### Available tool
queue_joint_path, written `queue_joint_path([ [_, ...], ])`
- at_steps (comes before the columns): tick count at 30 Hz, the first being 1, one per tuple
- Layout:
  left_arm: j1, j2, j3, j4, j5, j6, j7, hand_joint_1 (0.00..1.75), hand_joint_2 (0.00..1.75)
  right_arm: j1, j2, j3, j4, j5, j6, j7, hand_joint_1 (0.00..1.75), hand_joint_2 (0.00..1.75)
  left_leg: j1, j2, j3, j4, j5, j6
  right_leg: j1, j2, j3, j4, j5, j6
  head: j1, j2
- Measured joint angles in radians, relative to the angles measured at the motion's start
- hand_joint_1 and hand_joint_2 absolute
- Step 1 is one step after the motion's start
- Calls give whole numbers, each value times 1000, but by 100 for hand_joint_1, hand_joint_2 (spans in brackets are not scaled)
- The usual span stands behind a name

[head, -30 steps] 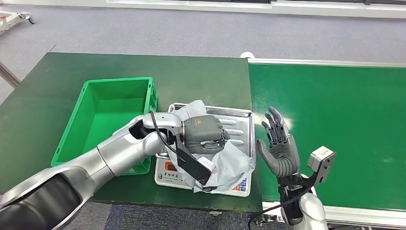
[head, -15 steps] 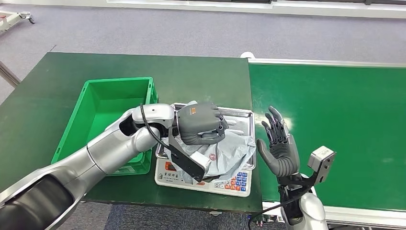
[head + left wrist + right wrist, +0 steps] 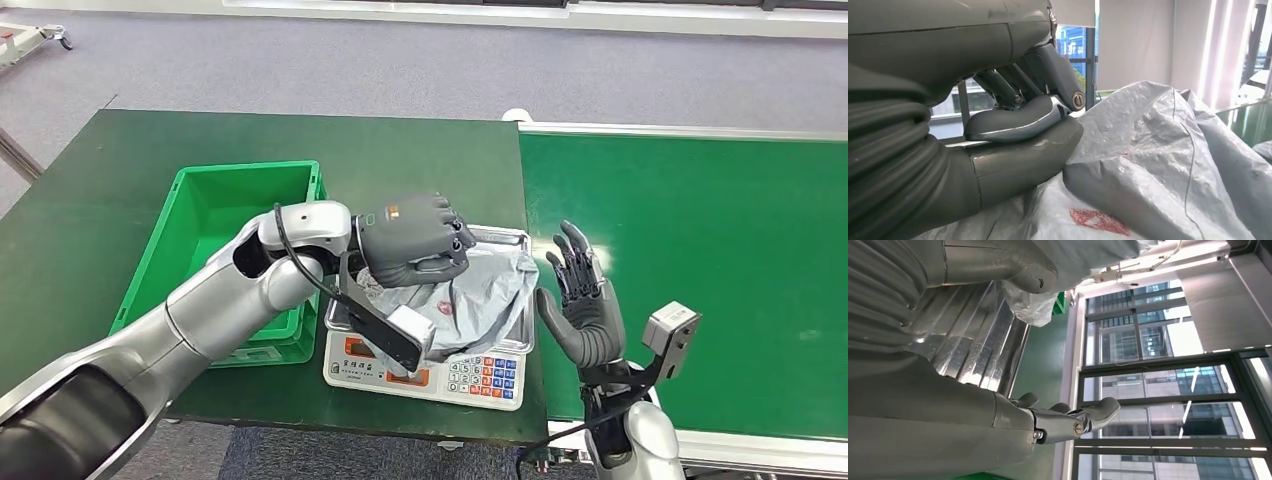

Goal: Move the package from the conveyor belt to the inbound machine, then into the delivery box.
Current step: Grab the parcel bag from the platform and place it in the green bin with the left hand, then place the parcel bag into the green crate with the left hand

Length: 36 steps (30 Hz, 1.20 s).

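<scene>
The package (image 3: pixel 482 298), a crumpled grey plastic mailer with a red mark, lies partly on the steel tray (image 3: pixel 502 236) of the inbound machine, a white scale (image 3: pixel 466 381). My left hand (image 3: pixel 414 241) grips its upper left part from above and holds that end raised. In the left wrist view the thumb (image 3: pixel 1020 152) and fingers close against the grey package (image 3: pixel 1158 165). My right hand (image 3: pixel 582 306) stands open and upright, palm toward the scale, just right of it over the conveyor belt (image 3: pixel 700 260). The green delivery box (image 3: pixel 232 222) sits left of the scale.
The scale and box stand on a dark green table (image 3: pixel 120 200); grey floor lies beyond. The right wrist view shows the ribbed tray (image 3: pixel 973 352), a corner of the package (image 3: pixel 1034 306) and my open right hand (image 3: pixel 1068 423).
My left hand has risen, pulling the package off the scale's keypad, which now shows more fully. The right hand has not moved.
</scene>
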Motion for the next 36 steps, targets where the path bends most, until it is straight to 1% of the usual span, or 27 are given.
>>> queue_joint_path([
  [7,-11,-1,45,31,-5,19,-9,175,175,2,7,-13,-4,10,1,6,0,175,0,0,0,0,0,0,0,0,0,0,0,0,0,0],
  [15,-40,-4,107,78,-47,73,0,175,175,26,10,-19,-19,20,-4,2,0,175,0,0,0,0,0,0,0,0,-1,0,0,0,0,0],
  [18,-63,-5,130,95,-115,119,29,175,175,33,11,-20,-24,21,-7,0,0,175,0,0,0,0,0,0,0,0,-1,0,0,0,0,0],
  [23,-92,3,157,127,-317,252,114,175,175,49,13,-30,-26,21,-13,-5,0,175,0,0,0,0,0,0,0,0,0,0,0,0,0,0],
  [26,-90,32,189,146,-373,291,135,175,175,62,16,-43,-32,21,-14,-5,0,175,0,1,0,0,0,0,0,1,-1,0,0,0,0,0],
  [30,-84,85,242,158,-403,304,136,175,175,73,18,-57,-37,23,-14,-3,0,175,0,2,0,-1,0,-1,1,2,-1,1,0,-1,0,0],
  [33,-77,154,291,146,-413,283,138,175,175,83,20,-69,-40,26,-14,-2,0,175,1,2,0,-1,1,-2,1,2,-2,2,0,-2,0,0],
  [36,-75,249,364,101,-409,228,135,175,175,99,21,-81,-40,27,-13,-2,0,175,1,5,-1,-1,0,-2,1,5,-4,3,0,-3,0,0],
])
